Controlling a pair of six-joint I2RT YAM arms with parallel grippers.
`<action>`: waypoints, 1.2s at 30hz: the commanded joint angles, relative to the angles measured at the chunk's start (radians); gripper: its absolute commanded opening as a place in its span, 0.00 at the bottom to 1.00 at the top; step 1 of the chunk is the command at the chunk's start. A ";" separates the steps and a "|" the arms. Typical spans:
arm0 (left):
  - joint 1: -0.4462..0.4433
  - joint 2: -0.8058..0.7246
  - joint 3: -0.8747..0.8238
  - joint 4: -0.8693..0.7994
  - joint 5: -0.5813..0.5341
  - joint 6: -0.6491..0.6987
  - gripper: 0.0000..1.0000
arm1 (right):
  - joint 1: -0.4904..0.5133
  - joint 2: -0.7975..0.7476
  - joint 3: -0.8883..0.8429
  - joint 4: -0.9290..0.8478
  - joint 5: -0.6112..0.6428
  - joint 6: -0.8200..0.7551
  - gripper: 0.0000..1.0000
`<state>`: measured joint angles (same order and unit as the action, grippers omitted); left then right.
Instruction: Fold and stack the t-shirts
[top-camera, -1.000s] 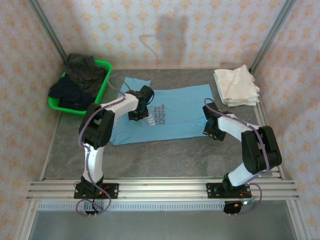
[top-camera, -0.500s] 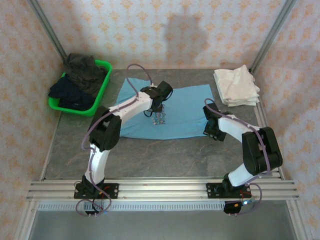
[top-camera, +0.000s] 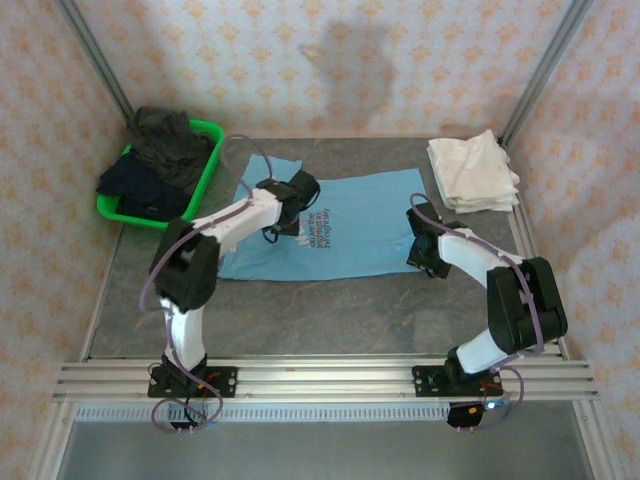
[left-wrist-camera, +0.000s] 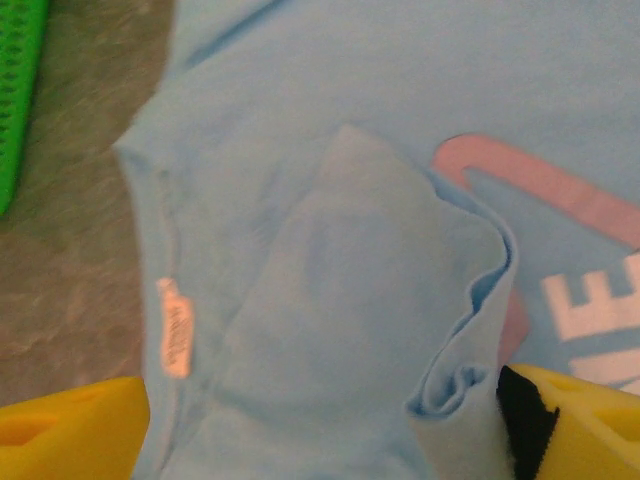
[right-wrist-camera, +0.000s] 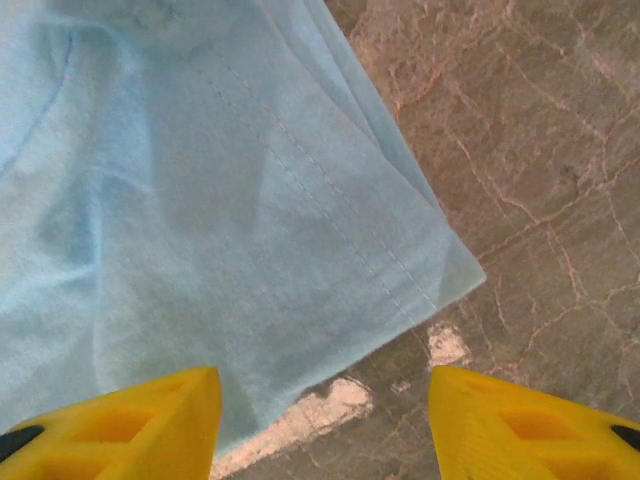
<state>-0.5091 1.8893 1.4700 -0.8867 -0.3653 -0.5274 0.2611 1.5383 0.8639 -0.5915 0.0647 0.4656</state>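
Top external: blue tee (top-camera: 370, 230) lies flat on the surface (top-camera: 330, 315) under both jaws.
Left jaws stand apart over a folded flap (left-wrist-camera: 340, 300); right jaws stand apart over the hem corner (right-wrist-camera: 440, 270). White tees (top-camera: 472, 172) lie beyond the right jaws.

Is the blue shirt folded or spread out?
Mostly spread: the blue shirt lies flat, one flap turned over beside its print.

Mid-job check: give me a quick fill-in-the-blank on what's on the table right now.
The clothes in the green basket are ___ coloured.
The cream-white t-shirts lie stacked at the table's far ___ corner.
The left gripper hangs over the sky-blue t-shirt, jaws ___.
Missing: dark; right; open.
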 joint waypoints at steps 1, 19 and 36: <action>0.040 -0.105 -0.156 0.024 -0.022 -0.078 0.91 | -0.003 0.051 0.039 0.000 0.067 -0.011 0.55; 0.165 -0.238 -0.517 0.197 0.107 -0.092 0.75 | -0.068 0.014 -0.027 -0.026 0.071 0.038 0.50; 0.357 -0.348 -0.699 0.270 0.314 -0.097 0.47 | -0.025 -0.066 0.073 0.075 -0.151 -0.003 0.41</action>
<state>-0.1692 1.5402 0.7971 -0.5846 -0.0689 -0.6250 0.2333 1.4094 0.8982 -0.5770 -0.0261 0.4896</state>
